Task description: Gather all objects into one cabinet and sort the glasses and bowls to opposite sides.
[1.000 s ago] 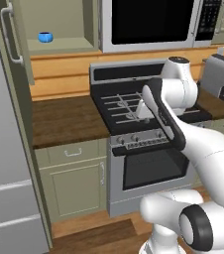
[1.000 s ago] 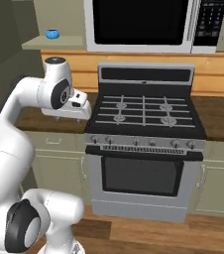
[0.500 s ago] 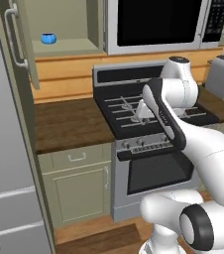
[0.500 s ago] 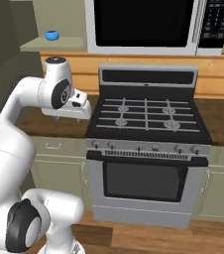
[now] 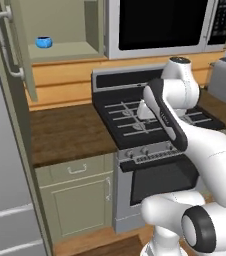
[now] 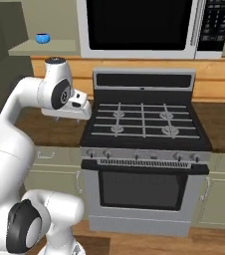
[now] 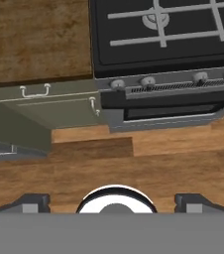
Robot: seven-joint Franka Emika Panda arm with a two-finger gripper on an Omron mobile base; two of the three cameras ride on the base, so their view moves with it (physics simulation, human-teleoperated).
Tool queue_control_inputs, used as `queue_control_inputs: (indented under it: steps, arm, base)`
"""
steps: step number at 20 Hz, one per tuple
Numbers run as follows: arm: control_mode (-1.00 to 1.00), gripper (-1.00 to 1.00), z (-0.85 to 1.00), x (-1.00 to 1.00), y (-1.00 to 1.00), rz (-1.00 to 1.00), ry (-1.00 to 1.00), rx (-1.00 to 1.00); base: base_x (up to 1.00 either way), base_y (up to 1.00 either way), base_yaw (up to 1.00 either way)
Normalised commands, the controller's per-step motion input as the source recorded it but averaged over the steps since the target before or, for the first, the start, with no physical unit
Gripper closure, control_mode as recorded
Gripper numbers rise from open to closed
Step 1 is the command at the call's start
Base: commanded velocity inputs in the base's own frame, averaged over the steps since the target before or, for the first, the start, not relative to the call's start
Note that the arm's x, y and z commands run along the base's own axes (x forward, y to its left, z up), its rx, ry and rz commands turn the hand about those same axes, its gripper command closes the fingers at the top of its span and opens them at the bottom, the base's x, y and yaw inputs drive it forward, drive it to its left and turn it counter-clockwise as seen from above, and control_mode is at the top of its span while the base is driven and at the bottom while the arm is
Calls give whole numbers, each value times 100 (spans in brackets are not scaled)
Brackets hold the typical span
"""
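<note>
The base is edging closer to the stove: against the earlier frames the whole kitchen is drifting downward in the left base view, with the countertop and stove sitting lower in the frame. The arm itself is holding the same folded pose over the stove's near-left corner. In the hand view the gripper is looking down at the floor and oven front, its fingers standing wide apart at the bottom corners with nothing between them. One small glossy blue bowl is sitting on the cabinet's pale shelf, toward the left of the opening in the left base view and at upper left in the right base view; round, bright and upright, it is standing alone. No glass is appearing in these frames, so the gathering and the sorting look largely undone, with the arm carrying nothing toward the shelf.
</note>
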Motion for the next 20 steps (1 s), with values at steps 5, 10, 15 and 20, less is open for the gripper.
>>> queue_control_inputs:
  steps: [5,10,15,20]
  arm:
    - [100,-100,0,0,0,0,0,0]
    - [100,-100,0,0,0,0,0,0]
    - [100,-100,0,0,0,0,0,0]
    - [100,-100,0,0,0,0,0,0]
  base:
    - [50,44,-10]
    - [47,53,-11]
    - [22,25,-4]
    - [59,53,-6]
